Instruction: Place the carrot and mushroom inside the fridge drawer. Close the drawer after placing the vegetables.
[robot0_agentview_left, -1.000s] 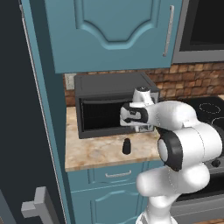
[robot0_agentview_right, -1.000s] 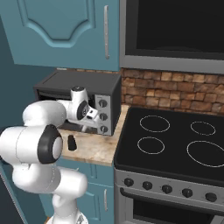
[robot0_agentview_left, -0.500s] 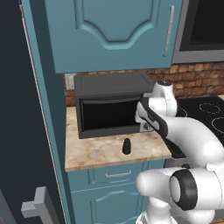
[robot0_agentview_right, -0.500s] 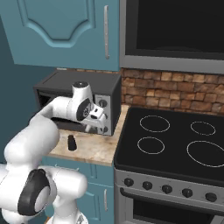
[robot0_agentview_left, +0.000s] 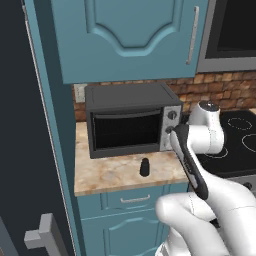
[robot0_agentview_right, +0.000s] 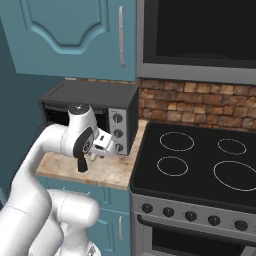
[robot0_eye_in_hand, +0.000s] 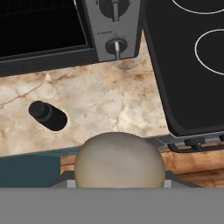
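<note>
Gripper (robot0_agentview_right: 100, 145) is clamped on a beige round mushroom (robot0_eye_in_hand: 119, 160), up in the air in front of the toaster oven (robot0_agentview_left: 131, 119). Small black shaker (robot0_agentview_left: 145, 167) on counter (robot0_agentview_left: 107, 175) just in front of oven too.

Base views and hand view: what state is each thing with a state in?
mushroom: held in the gripper
black shaker: upright on the counter
toaster oven: door shut
upper cabinet door: shut
counter drawer: shut
stove: burners dark
</note>
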